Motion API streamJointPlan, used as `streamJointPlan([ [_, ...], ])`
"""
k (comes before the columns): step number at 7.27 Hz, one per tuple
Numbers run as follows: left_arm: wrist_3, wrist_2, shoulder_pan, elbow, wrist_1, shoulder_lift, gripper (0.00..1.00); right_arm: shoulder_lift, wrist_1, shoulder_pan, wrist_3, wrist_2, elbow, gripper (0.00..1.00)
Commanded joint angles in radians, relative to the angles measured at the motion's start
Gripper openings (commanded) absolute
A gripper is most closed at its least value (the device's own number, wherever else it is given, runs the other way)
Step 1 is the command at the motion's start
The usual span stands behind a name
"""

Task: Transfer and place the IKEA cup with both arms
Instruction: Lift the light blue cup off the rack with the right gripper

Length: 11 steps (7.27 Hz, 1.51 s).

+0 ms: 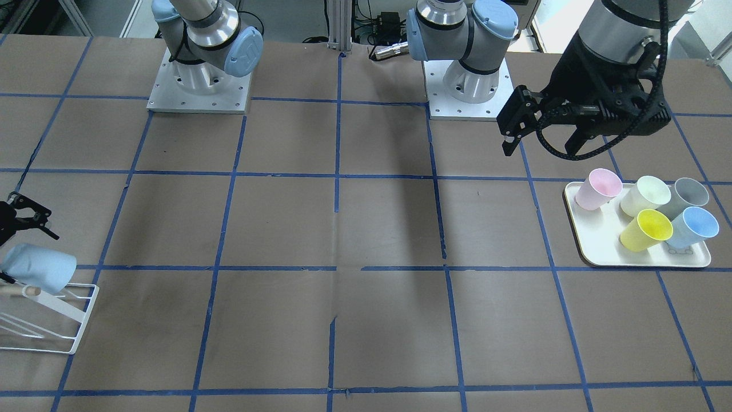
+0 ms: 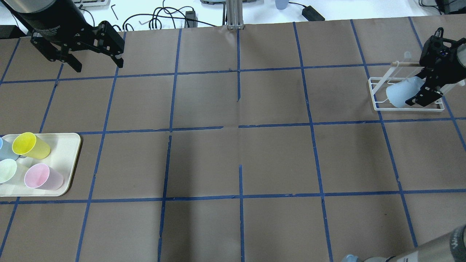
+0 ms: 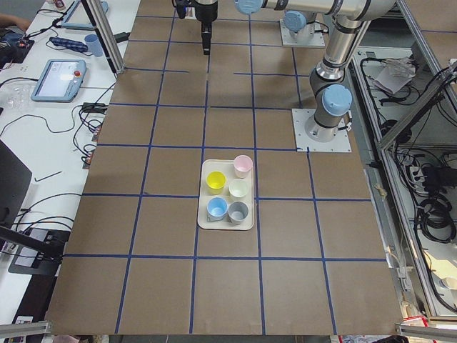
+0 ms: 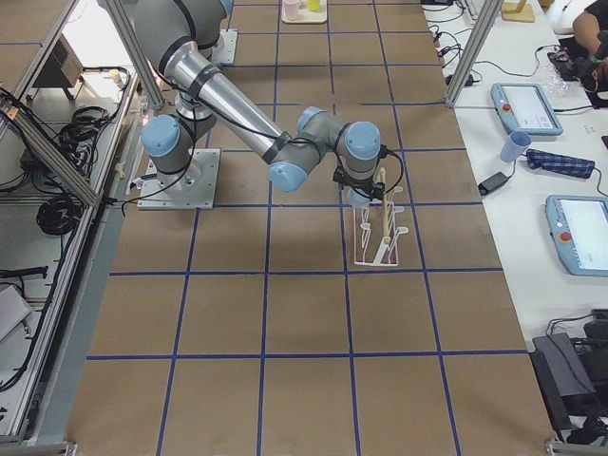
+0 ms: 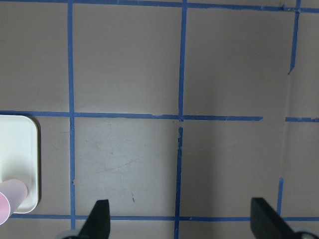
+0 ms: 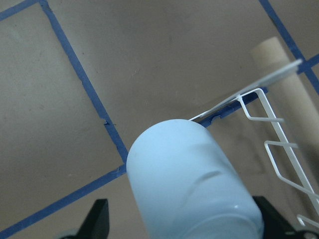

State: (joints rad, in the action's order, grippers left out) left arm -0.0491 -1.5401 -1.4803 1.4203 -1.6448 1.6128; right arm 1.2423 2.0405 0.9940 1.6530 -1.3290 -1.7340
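One pale blue cup (image 2: 400, 92) lies tipped on its side at the white wire rack (image 1: 84, 320), by the far right corner of the table (image 2: 255, 160). The right gripper (image 6: 182, 221) has its fingers spread either side of the cup, not clamped. Near the left edge, the left gripper (image 2: 98, 63) hangs with its fingers apart, beyond the white tray (image 2: 72, 163).
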Motion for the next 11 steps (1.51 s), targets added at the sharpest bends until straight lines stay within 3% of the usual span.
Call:
streamJointPlan([
  [1, 0.000, 0.000, 0.000, 0.000, -0.001, -0.001, 1.00, -0.001, 0.000, 0.000, -0.001, -0.001, 0.002, 0.86],
  [5, 0.000, 0.000, 0.000, 0.000, -0.001, -0.001, 1.00, 0.011, -0.003, 0.000, -0.007, -0.004, 0.004, 0.51],
  [6, 0.000, 0.000, 0.000, 0.000, -0.001, -0.001, 1.00, 0.014, -0.005, 0.000, -0.007, -0.007, 0.007, 0.46],
  [11, 0.000, 0.000, 0.002, -0.001, -0.001, -0.001, 1.00, 0.162, -0.135, 0.002, -0.057, -0.025, 0.019, 0.43],
])
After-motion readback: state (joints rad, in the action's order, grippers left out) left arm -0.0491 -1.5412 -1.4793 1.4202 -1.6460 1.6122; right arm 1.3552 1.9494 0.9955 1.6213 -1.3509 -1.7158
